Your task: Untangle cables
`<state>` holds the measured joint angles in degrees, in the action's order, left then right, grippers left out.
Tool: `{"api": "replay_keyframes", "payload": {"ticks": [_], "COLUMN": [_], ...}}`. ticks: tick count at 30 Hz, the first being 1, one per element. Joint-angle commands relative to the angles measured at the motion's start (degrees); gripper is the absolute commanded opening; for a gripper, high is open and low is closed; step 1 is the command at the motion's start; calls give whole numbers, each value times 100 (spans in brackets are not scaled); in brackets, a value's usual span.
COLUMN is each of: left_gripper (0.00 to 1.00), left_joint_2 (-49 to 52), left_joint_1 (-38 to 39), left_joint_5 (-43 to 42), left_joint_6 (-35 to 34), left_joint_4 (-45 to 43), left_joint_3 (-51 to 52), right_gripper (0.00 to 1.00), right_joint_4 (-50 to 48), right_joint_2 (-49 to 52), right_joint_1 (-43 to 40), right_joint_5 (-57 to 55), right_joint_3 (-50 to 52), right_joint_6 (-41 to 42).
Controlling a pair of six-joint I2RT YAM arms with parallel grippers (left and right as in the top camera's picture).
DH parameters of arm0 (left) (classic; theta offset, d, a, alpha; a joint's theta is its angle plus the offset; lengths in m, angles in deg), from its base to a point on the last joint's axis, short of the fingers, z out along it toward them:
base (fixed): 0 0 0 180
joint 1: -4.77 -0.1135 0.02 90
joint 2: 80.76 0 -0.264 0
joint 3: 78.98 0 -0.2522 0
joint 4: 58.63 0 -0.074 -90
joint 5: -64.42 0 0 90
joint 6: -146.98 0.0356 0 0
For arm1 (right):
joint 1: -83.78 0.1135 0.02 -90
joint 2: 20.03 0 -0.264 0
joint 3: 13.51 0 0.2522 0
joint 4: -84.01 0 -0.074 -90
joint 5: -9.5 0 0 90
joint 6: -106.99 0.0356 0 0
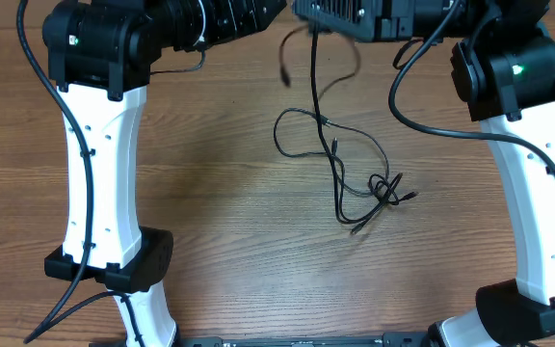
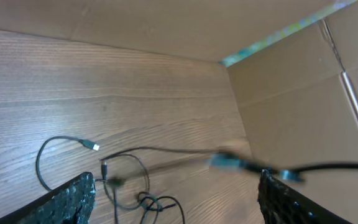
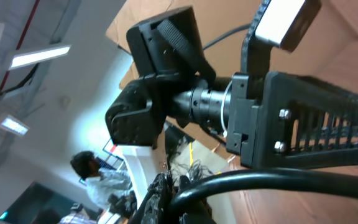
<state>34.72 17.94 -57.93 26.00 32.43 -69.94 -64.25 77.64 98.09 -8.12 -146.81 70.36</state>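
Note:
Thin black cables [image 1: 340, 154] hang from the top centre down to a loose tangle [image 1: 385, 188] on the wooden table [image 1: 220, 193]. My right gripper [image 1: 330, 21] is raised above them, tilted upward and shut on a cable [image 3: 272, 180] that runs out from between its fingers [image 3: 160, 199]. Beside it, my left gripper [image 1: 268, 12] is also raised. In the left wrist view its jaws [image 2: 176, 180] stand wide open over the tangle [image 2: 148, 200]. A blurred strand with a bluish plug [image 2: 229, 162] crosses just in front of the right finger [image 2: 284, 199], not gripped. Several loose plug ends lie on the table.
Brown cardboard walls [image 2: 291, 93] close off the far side of the table. Both white arm columns [image 1: 99, 183] [image 1: 533, 183] stand at the left and right sides. The right wrist view looks up at the left arm's black wrist [image 3: 166, 81] and at a person [image 3: 89, 168] far behind.

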Motion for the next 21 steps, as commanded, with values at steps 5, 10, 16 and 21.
{"api": "replay_keyframes", "payload": {"ticks": [5,10,16,21], "left_gripper": [83,86,87,86], "left_joint_2": [50,105,188,297], "left_joint_1": [61,269,391,407], "left_joint_5": [-76,-214,-203,-223], "left_joint_6": [-181,319,894,1672], "left_joint_4": [-48,-129,-125,61], "left_joint_3": [-39,-39,-39,-39], "right_gripper": [4,4,4,4], "right_joint_4": [-28,-28,-28,-28], "right_joint_2": [-55,-55,-55,-55], "right_joint_1": [44,146,151,149], "right_joint_5": [-249,-247,-243,-245], "right_joint_3": [-37,-37,-37,-37], "right_joint_6": [-26,-26,-26,-26]}}
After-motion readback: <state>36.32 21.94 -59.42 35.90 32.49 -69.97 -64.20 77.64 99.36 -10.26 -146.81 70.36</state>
